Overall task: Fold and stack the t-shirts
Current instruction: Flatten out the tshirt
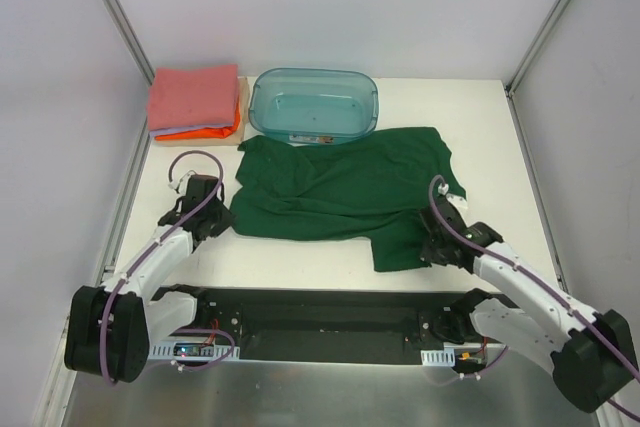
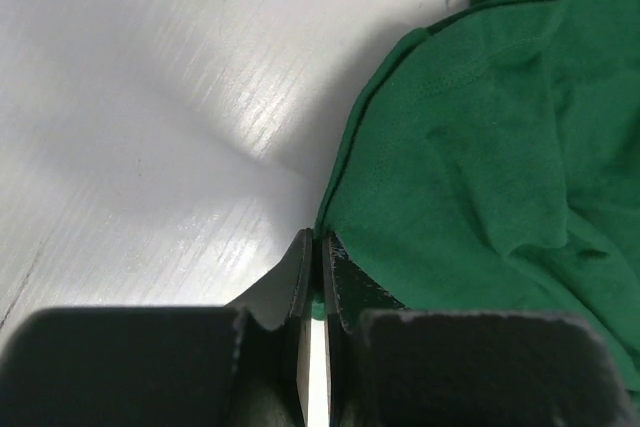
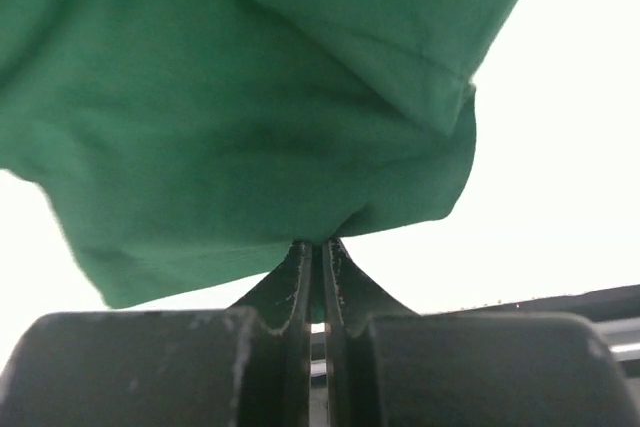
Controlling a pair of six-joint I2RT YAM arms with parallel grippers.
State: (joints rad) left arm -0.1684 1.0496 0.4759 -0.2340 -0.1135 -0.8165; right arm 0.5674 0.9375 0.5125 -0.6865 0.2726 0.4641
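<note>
The dark green t-shirt (image 1: 340,187) lies spread and rumpled across the middle of the table, its far edge against the bin. My left gripper (image 1: 222,219) is shut on the shirt's near left edge (image 2: 400,217), with cloth pinched between the jaws. My right gripper (image 1: 428,247) is shut on the shirt's near right part (image 3: 260,127) and holds a bunch of cloth lifted off the table. A stack of folded shirts sits at the far left: salmon-pink (image 1: 192,95) on top, lavender (image 1: 170,132) and orange (image 1: 205,132) edges showing below.
A translucent teal plastic bin (image 1: 313,105) stands at the far centre, next to the folded stack. The stack rests on a tan board (image 1: 238,132). Grey walls with metal posts close in the left, right and far sides. The black base plate (image 1: 320,322) lies at the near edge.
</note>
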